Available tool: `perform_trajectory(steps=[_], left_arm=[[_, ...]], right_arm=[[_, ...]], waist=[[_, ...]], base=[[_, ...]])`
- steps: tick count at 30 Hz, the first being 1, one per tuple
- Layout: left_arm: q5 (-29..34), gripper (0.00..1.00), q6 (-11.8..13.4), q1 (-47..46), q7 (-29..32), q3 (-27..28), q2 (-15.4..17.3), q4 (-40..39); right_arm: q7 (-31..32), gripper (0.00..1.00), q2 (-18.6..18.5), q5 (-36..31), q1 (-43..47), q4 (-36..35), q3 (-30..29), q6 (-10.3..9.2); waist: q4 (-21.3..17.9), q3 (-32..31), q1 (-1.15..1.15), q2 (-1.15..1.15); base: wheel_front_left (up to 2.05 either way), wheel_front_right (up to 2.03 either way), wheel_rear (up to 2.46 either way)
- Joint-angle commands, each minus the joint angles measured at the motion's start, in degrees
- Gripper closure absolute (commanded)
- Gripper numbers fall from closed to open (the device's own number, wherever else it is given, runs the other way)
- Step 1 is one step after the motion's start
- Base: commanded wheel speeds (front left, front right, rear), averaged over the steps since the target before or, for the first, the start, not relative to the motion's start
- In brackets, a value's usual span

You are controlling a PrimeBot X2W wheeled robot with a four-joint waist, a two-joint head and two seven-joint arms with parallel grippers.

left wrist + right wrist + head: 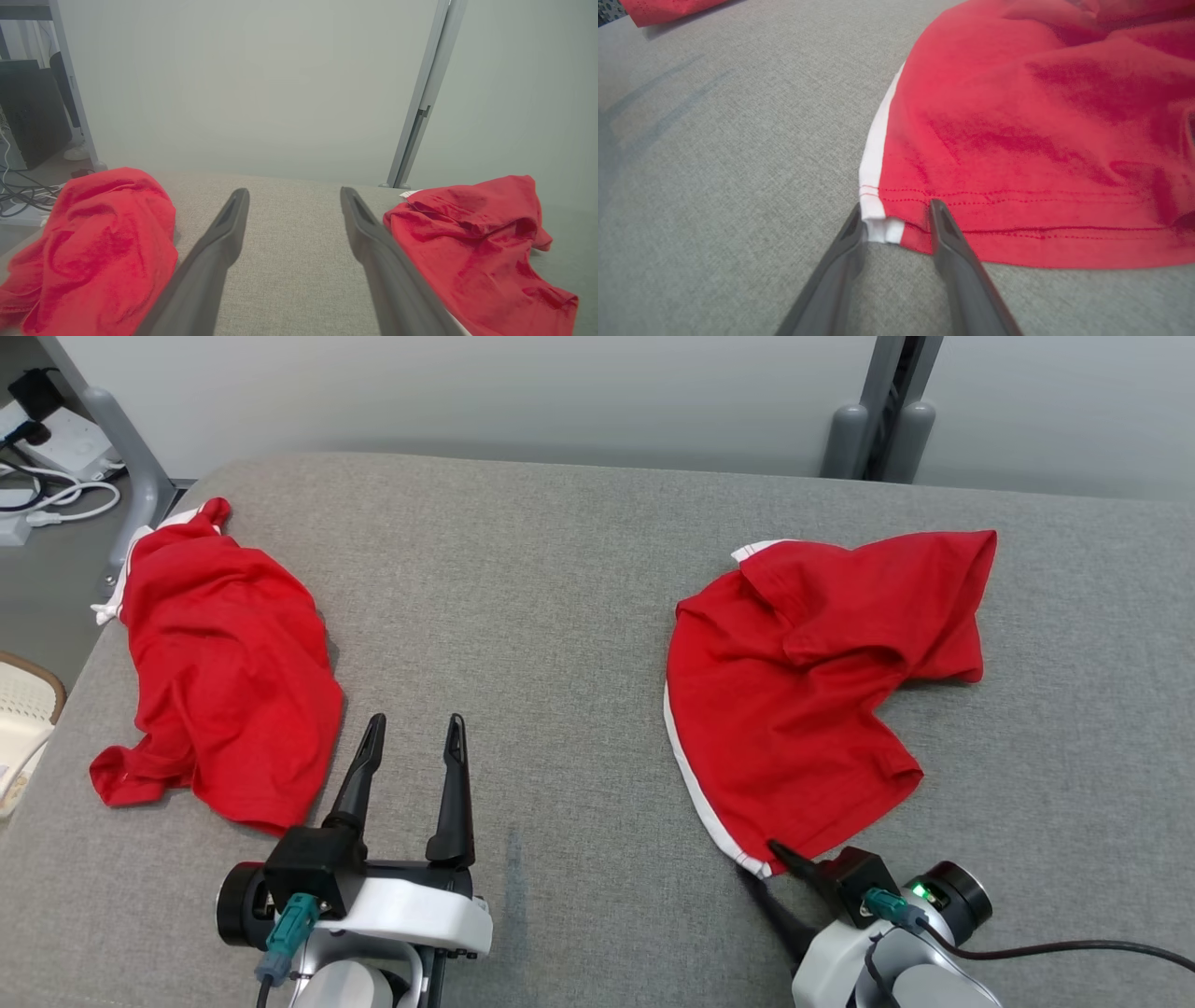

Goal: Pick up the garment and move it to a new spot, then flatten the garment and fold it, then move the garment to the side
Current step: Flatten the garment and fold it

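1. Nearest in, lower right of the head view: right gripper (758, 859), tilted toward the near corner of the garment (794, 691); jaws parted, not clenched, straddling that corner; in the right wrist view, one finger against the folded white tip, the other lying over the red stitched hem; no pinch on the cloth to be seen.
2. Just as near, lower left: left gripper (415, 721), released and wide, nothing between the fingers; fingers pointing away over bare table, tips clear of both red pieces.
3. A touch further out, right of centre: the garment itself, red and rumpled, spread on the grey cloth-covered table (579, 616); white stripe (695, 784) curving down its left edge to the corner at the right gripper; stitched hem running off to the right; a folded-over flap and deep creases toward the far side.
4. Across on the left: second red garment (224, 663), crumpled into a long heap near the table's left edge; white trim at its far end; well apart from the garment, with the left gripper between the two and just beside this heap.
5. Further back: bare table up to its far edge; then a pale wall (513, 392); a grey post (878, 420) behind the right half.
6. Far left, off the table: white cables (65, 499) on the floor beside a slanting grey leg (121, 448).
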Motion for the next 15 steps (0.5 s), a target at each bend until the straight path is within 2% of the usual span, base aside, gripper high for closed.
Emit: perform_trajectory(steps=[1, 8, 11, 15], left_arm=[[-0.1, 0.00, 0.2, -0.8, -0.2, 0.3, 0.2, -0.2], [0.1, 0.00, 0.0, -0.3, -0.2, 1.1, 0.2, 0.1], [0.2, 0.00, -0.1, 0.2, -0.2, 1.6, 0.2, 0.2], [-0.2, 0.00, -0.2, 0.7, -0.2, 2.1, 0.2, 0.1]], right_arm=[[0.1, 1.00, -0.1, 0.1, 0.0, 0.8, 0.2, -0.02], [0.0, 1.00, -1.0, 0.4, 0.2, -2.8, -0.9, -0.02], [0.0, 1.00, -3.2, 1.2, 1.1, -4.8, -1.3, -0.02], [0.0, 1.00, -7.9, 2.4, 3.1, -7.5, -2.6, -0.03]], waist=[[-0.2, 0.0, 0.00, 0.00], [-3.3, -0.7, 0.00, 0.00], [-6.0, -1.2, 0.00, 0.00], [-10.0, -2.3, 0.00, 0.00]], base=[[0.00, 0.00, 0.00], [0.00, 0.00, 0.00], [0.00, 0.00, 0.00], [0.00, 0.00, 0.00]])
